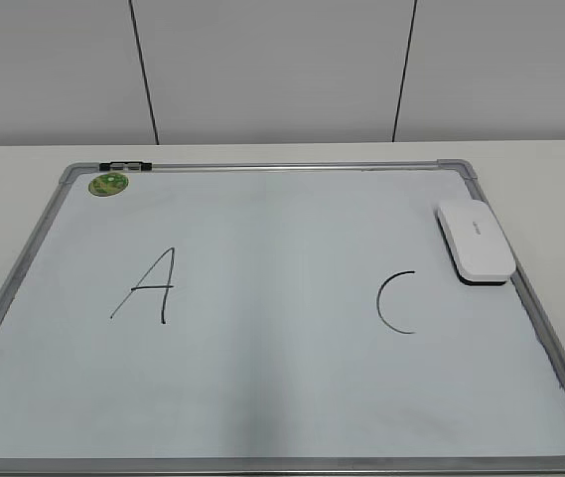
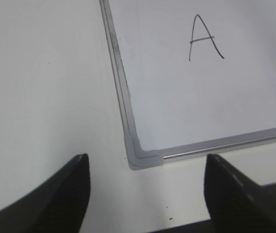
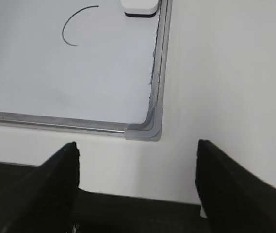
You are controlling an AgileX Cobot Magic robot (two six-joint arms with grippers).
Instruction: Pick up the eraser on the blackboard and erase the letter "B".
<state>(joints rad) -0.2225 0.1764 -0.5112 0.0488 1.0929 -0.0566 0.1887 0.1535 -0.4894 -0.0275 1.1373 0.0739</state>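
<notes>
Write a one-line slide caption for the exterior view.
Whiteboard on a table, showing "A" and "C" with no "B" between them; eraser lies by the right frame, no grippers in view.

Exterior: whiteboard [image 1: 262,397] bottom corners cut off by the frame edge; eraser [image 1: 475,239] lettering too small to read; green magnet [image 1: 108,184] print illegible. Right wrist: eraser [image 3: 138,7] cropped at top edge, only its near end shows. Both wrist views: fingers [image 2: 62,199] [image 3: 50,187] cut off at the bottom, blurred.
</notes>
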